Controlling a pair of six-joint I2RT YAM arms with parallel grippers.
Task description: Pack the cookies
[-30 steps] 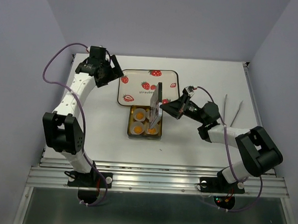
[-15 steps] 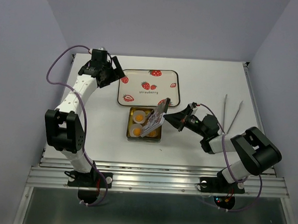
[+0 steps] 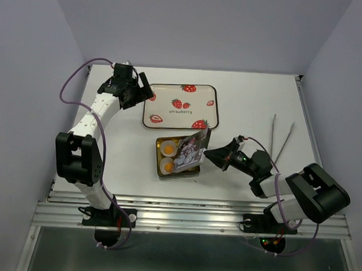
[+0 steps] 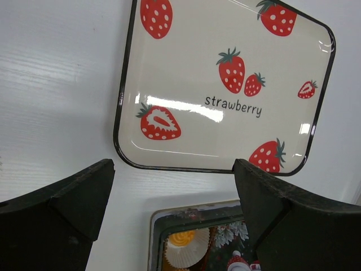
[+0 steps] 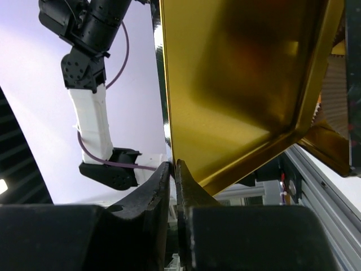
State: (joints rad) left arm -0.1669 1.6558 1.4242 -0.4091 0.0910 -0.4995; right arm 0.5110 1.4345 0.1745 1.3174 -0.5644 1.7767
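The lid (image 3: 191, 151) now lies low and tipped over the right half of the tin (image 3: 157, 158), its right edge raised. 1 second ago it stood almost upright over the tin's middle, and half a second ago it leaned partway. The right gripper (image 3: 209, 154) has dropped toward the lower right of the frame with it. In the right wrist view its fingers (image 5: 152, 189) sit nearly together, pinching the edge of the lid's gold underside (image 5: 237, 84). 2 cookies (image 3: 167, 149) show in white paper cups in the tin's left column at the frame's centre. Any others are hidden under the lid. The left gripper (image 3: 139, 89) stays wide apart and holds nothing, at the upper left beside the strawberry tray (image 3: 170, 113), having shifted only slightly. Its wrist view looks down on the tray (image 4: 186, 135) and 1 cookie (image 4: 186, 245) at the bottom edge.
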